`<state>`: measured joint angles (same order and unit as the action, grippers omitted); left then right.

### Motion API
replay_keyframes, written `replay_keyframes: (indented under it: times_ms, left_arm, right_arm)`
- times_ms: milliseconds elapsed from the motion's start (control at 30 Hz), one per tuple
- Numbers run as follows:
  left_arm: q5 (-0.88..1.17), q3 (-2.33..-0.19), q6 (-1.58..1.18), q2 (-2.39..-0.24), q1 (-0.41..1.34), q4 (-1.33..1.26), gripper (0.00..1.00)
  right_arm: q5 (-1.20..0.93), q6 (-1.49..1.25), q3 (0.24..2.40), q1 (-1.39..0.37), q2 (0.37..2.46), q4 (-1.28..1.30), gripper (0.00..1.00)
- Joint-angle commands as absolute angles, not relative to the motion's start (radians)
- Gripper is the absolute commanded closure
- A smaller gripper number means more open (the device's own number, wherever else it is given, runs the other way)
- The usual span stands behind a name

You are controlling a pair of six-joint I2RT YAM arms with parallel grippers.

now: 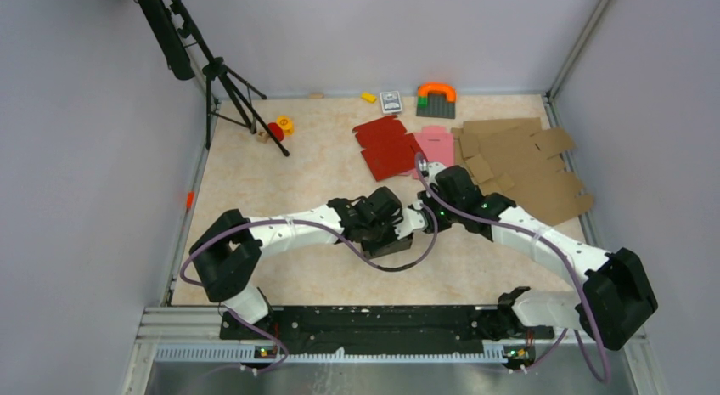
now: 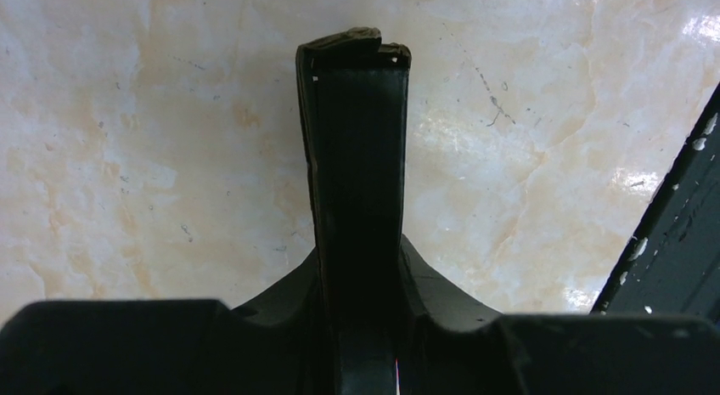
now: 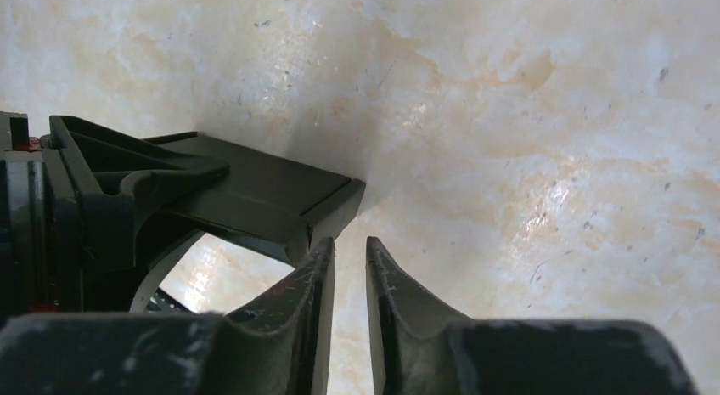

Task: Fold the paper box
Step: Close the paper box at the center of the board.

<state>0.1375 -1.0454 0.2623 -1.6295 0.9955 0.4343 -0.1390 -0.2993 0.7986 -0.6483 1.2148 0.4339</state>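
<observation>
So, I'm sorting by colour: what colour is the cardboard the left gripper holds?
The paper box is black; left wrist view.

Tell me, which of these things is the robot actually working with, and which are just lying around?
In the job: the black paper box, pinched in the left gripper; the right gripper beside it.
Just lying about: red blank, pink blank, brown cardboard sheets, orange arch toy, tripod.

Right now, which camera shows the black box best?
Left wrist. The black box stands centre frame, folded narrow, clamped in the left tool, with its frayed top edge clear. Right wrist shows a broad side and the end of it, at left. In the top view it's lost against the black arms.
</observation>
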Motion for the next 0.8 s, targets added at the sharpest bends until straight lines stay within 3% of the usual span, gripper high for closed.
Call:
replay_keyframes:
  times_ms: [0, 133, 767]
  left_arm:
    - [0.142, -1.072, 0.249, -1.689, 1.010, 0.402, 0.71]
    - [0.143, -1.073, 0.245, -1.693, 1.010, 0.401, 0.71]
    - [0.173, -0.994, 0.213, -1.652, 1.008, 0.282, 0.73]
  right_arm:
    - [-0.295, -0.284, 0.854, -0.736, 1.208, 0.291, 0.86]
    - [-0.364, -0.338, 0.836, -0.744, 1.227, 0.227, 1.00]
    - [-0.615, -0.747, 0.615, -0.675, 1.168, -0.233, 1.00]
